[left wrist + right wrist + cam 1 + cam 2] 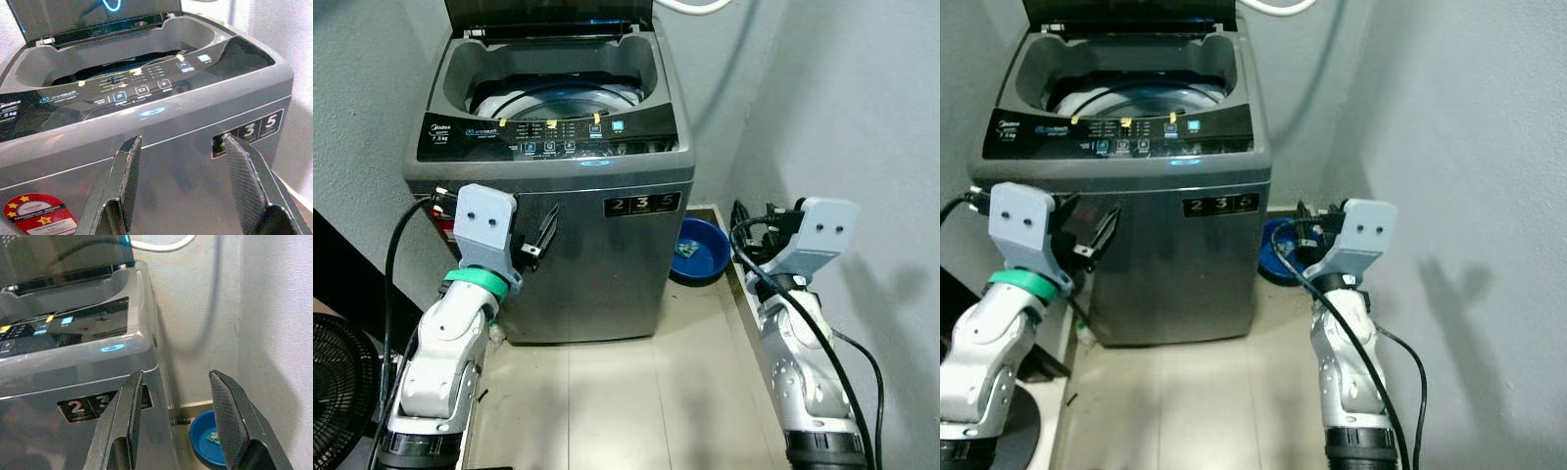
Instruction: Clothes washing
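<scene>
Stood before the open washing machine (553, 166), both grippers empty, loading not yet begun.

Head views: found the lid (548, 14) raised and the drum (558, 98) seemingly bare, with no clothes anywhere, so judged nearly all of the task left. Noted brushed grey metal sides, a glossy black control panel (548, 137), a round blue plastic basin (698, 249) on the pale tiled floor (636, 392) beside the machine. Left wrist view: showed the left gripper (181, 181) with jaws apart, holding nothing, just short of the machine's front. Right wrist view: showed the right gripper (176, 416) likewise spread and empty, textured black pads aimed past the machine's corner.
</scene>
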You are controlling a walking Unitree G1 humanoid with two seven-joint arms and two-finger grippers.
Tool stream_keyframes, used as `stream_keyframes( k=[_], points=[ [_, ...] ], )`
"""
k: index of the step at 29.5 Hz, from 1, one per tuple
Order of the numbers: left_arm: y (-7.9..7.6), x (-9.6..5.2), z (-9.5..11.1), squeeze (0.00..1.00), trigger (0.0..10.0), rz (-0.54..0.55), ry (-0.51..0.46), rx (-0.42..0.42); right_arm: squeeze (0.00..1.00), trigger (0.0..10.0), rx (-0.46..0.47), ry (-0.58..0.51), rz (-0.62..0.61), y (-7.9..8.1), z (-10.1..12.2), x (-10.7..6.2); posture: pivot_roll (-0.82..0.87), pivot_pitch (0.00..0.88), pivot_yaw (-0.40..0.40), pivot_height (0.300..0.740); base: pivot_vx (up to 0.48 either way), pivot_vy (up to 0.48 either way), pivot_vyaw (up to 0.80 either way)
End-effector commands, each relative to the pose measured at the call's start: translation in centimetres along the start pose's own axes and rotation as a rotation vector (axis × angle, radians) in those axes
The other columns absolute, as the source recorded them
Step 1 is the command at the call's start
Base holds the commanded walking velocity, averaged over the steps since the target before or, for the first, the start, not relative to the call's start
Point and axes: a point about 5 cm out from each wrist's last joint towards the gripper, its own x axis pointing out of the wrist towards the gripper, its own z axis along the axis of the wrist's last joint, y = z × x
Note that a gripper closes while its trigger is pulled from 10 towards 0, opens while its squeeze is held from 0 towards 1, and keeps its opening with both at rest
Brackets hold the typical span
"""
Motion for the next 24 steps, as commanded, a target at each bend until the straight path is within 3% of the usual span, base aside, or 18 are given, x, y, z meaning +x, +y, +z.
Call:
stream_keyframes(
  k=[1,4,24],
  points=[
    [-0.08,-0.09,-0.6,0.0,10.0,0.01,0.018,-0.001,0.0,10.0,-0.008,0.017,0.0,-0.35,-0.31,0.07,-0.01,0.0,0.041,0.74,0.0,0.0,0.0],
    [-0.25,0.04,-0.61,0.0,10.0,0.009,0.014,-0.003,0.0,10.0,-0.039,0.009,0.005,-0.46,-0.21,0.17,-0.01,0.0,0.038,0.74,0.0,0.0,0.0],
    [-1.07,0.21,-0.95,0.0,10.0,-0.006,0.007,-0.002,0.0,10.0,-0.06,-0.005,0.01,-0.36,-0.37,0.53,0.0,0.0,0.032,0.74,0.0,0.0,0.79]
  ],
)
